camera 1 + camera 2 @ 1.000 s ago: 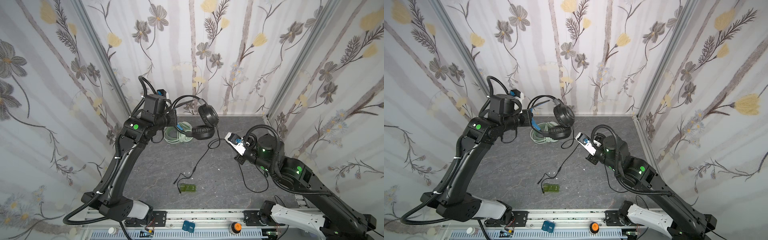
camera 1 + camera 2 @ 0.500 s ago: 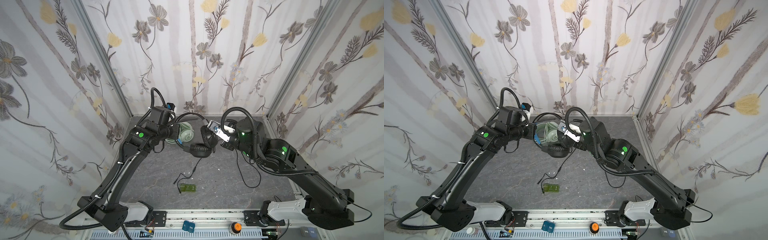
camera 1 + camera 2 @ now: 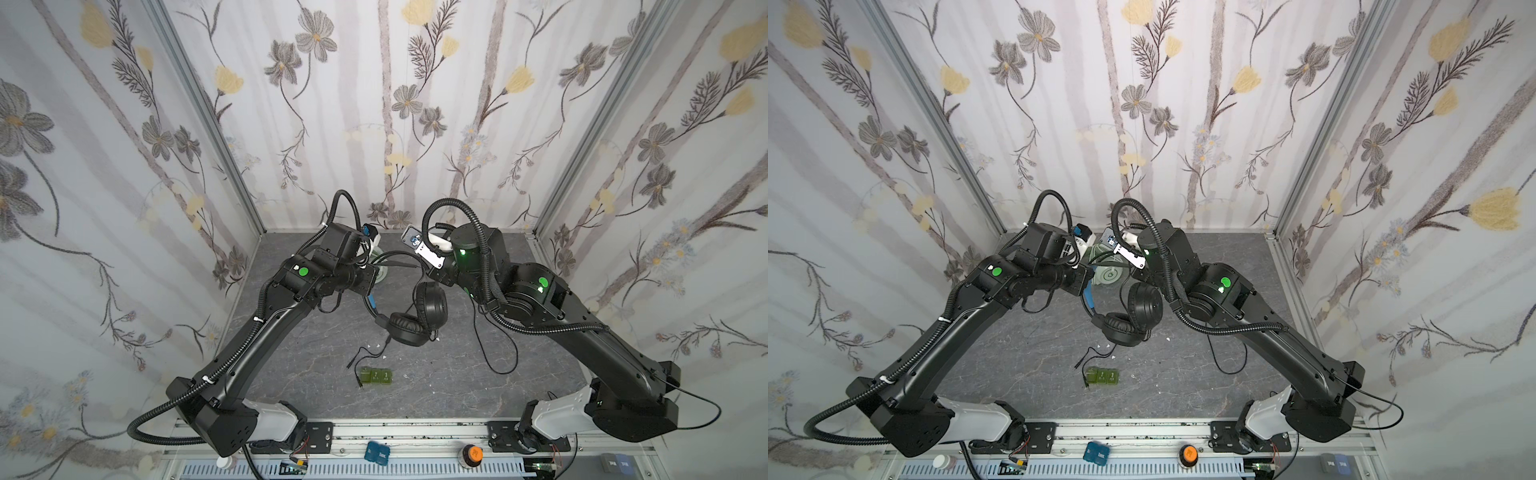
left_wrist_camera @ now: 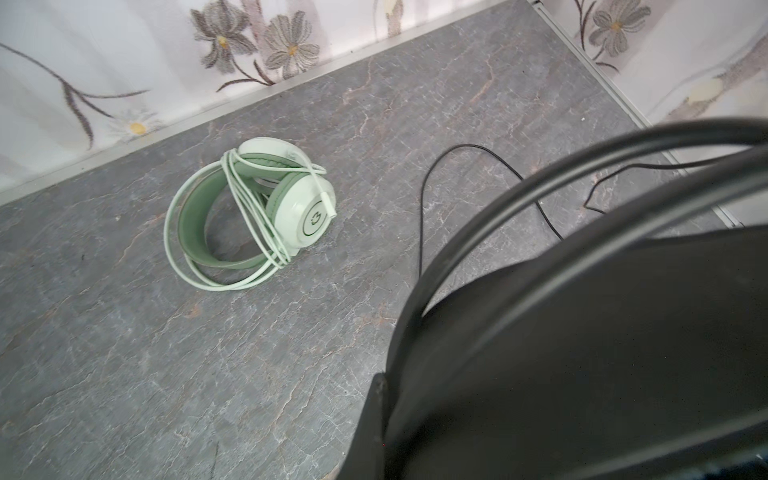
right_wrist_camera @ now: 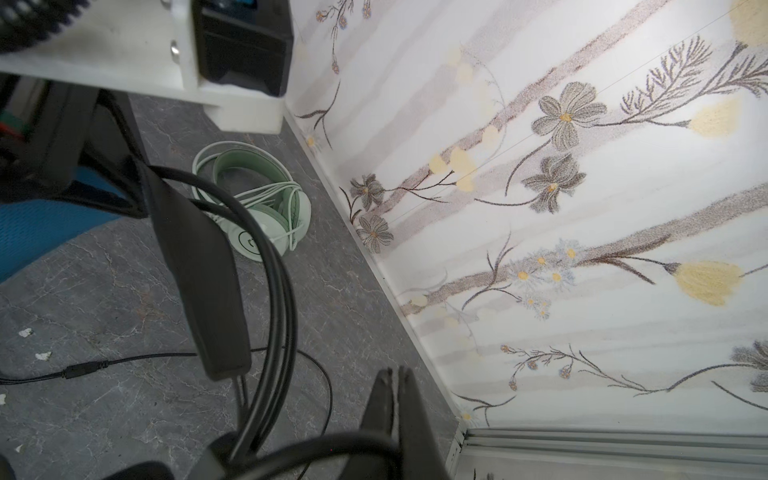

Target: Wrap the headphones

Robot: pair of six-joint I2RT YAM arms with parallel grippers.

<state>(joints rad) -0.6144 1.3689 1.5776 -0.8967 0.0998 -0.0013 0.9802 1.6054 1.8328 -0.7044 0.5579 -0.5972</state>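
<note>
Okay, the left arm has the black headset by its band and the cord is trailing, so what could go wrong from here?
1. The black over-ear headset is held only by its headband in the left claw; it could swing or slip as the cord is pulled.
2. A slack loop of the thin black cable lies below the right arm and may snag.
3. The cable's plug end lies beside the small green blocks; tightening could drag them.
</note>
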